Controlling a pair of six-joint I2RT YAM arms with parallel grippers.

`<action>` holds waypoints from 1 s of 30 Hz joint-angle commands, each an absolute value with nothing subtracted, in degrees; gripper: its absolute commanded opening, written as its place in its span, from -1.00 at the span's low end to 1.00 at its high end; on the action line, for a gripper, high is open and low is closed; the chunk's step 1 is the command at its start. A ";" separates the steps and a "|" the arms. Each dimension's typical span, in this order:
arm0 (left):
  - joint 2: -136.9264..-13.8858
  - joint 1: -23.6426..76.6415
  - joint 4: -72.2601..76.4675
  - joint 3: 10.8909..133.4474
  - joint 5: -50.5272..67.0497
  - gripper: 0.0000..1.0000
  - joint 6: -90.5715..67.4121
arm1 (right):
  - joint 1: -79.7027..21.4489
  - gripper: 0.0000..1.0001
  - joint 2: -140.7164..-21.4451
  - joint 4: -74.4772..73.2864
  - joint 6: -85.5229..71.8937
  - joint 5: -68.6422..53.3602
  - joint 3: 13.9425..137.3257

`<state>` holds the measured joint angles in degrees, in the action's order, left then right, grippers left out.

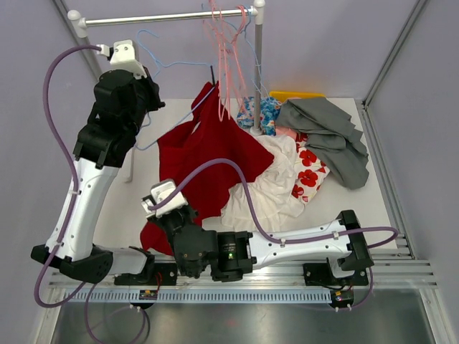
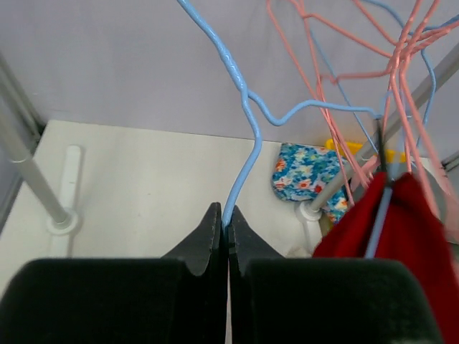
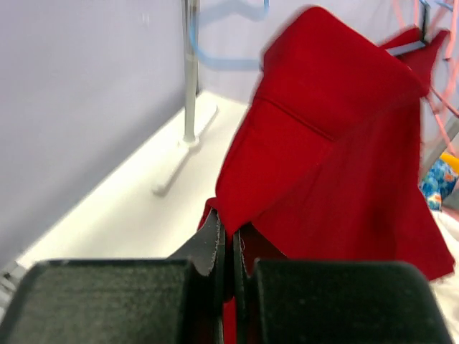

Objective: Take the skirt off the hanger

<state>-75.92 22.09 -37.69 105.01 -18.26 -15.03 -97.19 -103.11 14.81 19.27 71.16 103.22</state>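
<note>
The red skirt (image 1: 208,154) hangs stretched from a blue wire hanger (image 1: 179,68) toward the near table edge. In the left wrist view my left gripper (image 2: 227,218) is shut on the blue hanger's wire (image 2: 244,107), with the skirt's top (image 2: 401,222) clipped at the hanger's far end. My left gripper (image 1: 147,100) sits high at the left. In the right wrist view my right gripper (image 3: 228,229) is shut on the lower edge of the red skirt (image 3: 330,158). My right gripper (image 1: 172,215) is at the skirt's near end.
A clothes rail (image 1: 165,17) spans the back with pink hangers (image 1: 228,50) and an upright post (image 1: 257,72). A pile of clothes lies to the right: white floral (image 1: 287,183), grey (image 1: 326,136), blue floral (image 1: 262,111). A yellow item (image 1: 297,94) lies behind.
</note>
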 commanded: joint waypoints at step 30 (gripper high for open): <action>-73.30 21.53 -43.51 122.52 -26.63 -1.00 -5.18 | -82.09 -1.00 -57.59 -48.37 -28.99 97.46 75.54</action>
<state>-72.90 22.00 -53.06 119.63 -24.21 -5.72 -82.67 -63.86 -64.16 -63.81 79.66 79.57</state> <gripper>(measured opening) 0.021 0.031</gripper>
